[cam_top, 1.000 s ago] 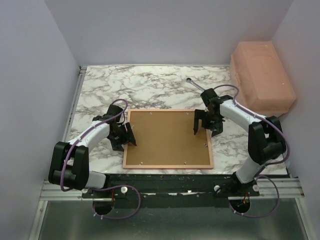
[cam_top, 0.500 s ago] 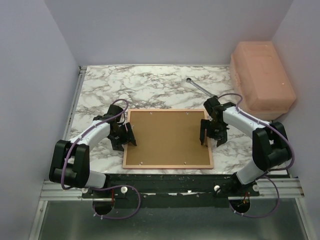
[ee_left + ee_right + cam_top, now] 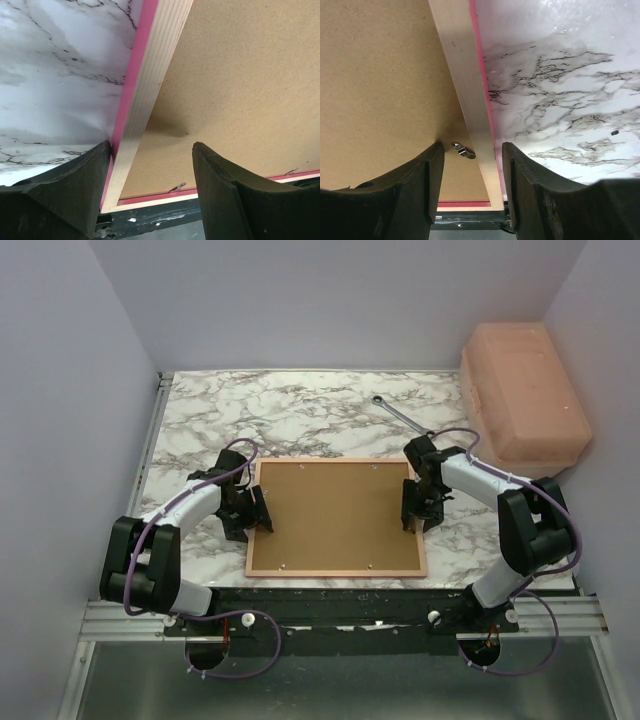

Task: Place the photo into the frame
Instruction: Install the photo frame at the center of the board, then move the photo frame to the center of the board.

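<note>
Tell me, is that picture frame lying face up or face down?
Face down: the frame shows its pale wood back and brown backing panel upward.

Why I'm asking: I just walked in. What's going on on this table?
The frame lies face down on the marble table, with the brown backing panel sitting in it. The left gripper straddles its left rail and the right gripper its right rail. Both are open, gripping nothing. No photo is in sight.

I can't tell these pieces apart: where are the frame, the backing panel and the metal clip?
frame (image 3: pixel 147 95): left wrist view, on its pale wooden rail.
backing panel (image 3: pixel 335 515): top view, middle of the board.
metal clip (image 3: pixel 464 150): right wrist view, the clip's middle.
</note>
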Motion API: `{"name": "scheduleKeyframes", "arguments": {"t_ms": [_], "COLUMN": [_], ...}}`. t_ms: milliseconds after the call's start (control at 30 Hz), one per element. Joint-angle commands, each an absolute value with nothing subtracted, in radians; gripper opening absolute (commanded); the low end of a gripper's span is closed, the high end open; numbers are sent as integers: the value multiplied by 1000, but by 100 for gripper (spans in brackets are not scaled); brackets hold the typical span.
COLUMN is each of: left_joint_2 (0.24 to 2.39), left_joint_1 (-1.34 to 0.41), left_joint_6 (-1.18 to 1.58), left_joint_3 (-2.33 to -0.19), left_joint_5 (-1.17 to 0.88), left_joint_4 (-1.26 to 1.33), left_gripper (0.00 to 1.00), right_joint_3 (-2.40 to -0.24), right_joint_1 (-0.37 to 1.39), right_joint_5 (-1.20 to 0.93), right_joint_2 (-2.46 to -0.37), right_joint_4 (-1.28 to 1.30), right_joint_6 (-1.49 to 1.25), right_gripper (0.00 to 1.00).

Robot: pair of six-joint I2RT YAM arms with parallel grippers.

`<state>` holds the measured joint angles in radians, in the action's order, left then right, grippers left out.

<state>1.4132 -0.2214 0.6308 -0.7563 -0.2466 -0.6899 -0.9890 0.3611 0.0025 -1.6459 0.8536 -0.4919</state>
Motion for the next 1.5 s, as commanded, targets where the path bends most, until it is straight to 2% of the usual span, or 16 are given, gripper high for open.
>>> {"name": "scheduleKeyframes", "arguments": {"t_ms": [0,133,267,300,567,600,700,767,833,900,1100,1467], "left_joint_2": [1428,1436,1446,1449,1460,1461,1465,1468,1467,1466,1478,1445], "left_joint_1": [-218,-218,-218,-217,-218,-218,-218,-218,-221,-227,-299,-572], "left_joint_6": [621,623,621,620,612,611,605,601,600,597,629,809], "left_joint_3": [-749,-749,-750,-752,-753,-752,-748,-744,-743,-743,-760,-764], "left_joint_5": [-286,-288,-293,-294,-298,-299,-308,-317,-322,-336,-383,-405], "left_joint_4": [-667,-661,-658,-658,-655,-655,-650,-646,-644,-639,-620,-571], "left_gripper": [67,67,67,66,66,66,65,65,64,64,63,63], "right_joint_3": [-970,-956,-961,-965,-988,-990,-991,-990,-983,-964,-914,-885], "right_joint_1": [365,367,368,369,377,378,377,374,365,354,326,229], "right_joint_5": [28,52,99,108,136,120,48,-21,-91,-155,-262,-175], "right_joint_2": [-1655,-1648,-1647,-1647,-1641,-1640,-1629,-1627,-1630,-1638,-1618,-1463], "right_joint_4": [835,841,848,850,861,859,839,816,784,743,690,813], "right_joint_6": [-483,-484,-490,-493,-503,-505,-519,-535,-557,-578,-630,-635], "right_gripper": [51,32,3,0,0,6,54,73,82,86,86,88]}}
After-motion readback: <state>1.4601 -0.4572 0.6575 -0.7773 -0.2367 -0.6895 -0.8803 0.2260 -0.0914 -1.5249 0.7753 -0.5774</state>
